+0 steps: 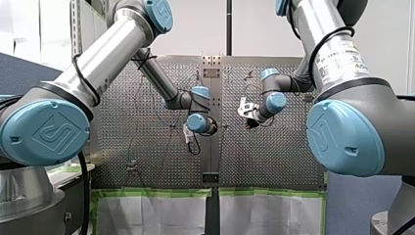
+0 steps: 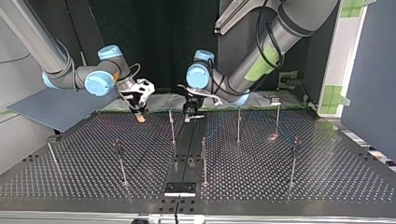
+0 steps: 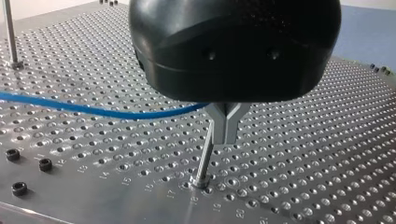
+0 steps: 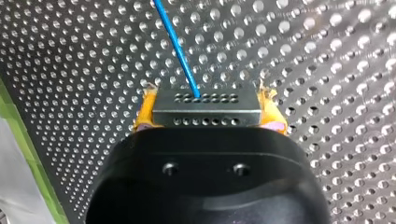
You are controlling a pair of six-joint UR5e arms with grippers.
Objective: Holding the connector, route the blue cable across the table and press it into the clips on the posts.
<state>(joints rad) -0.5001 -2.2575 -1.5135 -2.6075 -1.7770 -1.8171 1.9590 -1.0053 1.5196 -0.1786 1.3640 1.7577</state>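
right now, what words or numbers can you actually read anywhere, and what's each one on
"13", "14", "15", "17", "19", "20": engraved along the table edge, by the post's foot.
Label on my right arm: print too blurred to read.
Blue joint cap: embossed logo, no readable letters.

Cable (image 4: pixel 180 51) is blue, pads (image 4: pixel 145 111) yellow (orange, perhaps), table (image 4: pixel 327 70) perforated silver.

Front view: from between both arms, looking out over the perforated bench (image 1: pixel 156 147). Top view: high up, across the bench, facing back at the arms. Left wrist view: close, slanting past my left claw (image 3: pixel 225 134). Right wrist view: close, straight down over my right claw (image 4: pixel 209 110). Both wrist views catch the blue cable (image 3: pixel 93 110).
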